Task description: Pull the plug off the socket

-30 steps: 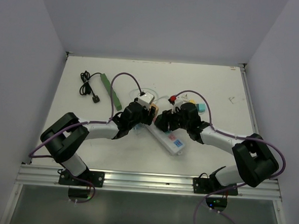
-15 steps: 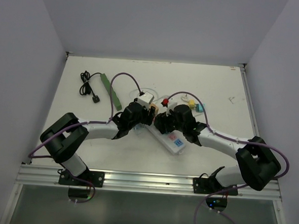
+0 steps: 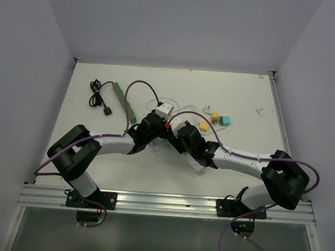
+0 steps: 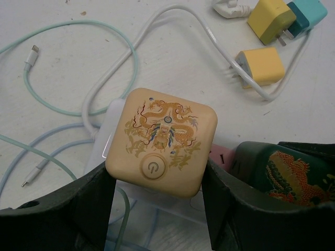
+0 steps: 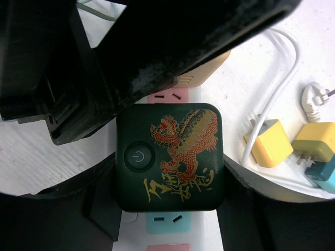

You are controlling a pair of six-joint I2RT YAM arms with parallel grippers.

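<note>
Now; left jaws clamp cream plug (image 4: 162, 141); right jaws clamp green plug (image 5: 170, 157); both on socket strip (image 5: 166, 224)

Power symbol on cream plug (image 4: 162, 140), green plug (image 5: 170, 157)

L arm (image 3: 112, 145), R arm (image 3: 238, 157) inward; both jaws clamped.

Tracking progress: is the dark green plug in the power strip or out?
In: green plug sits flush on the strip, pink socket above, teal socket below.
</note>
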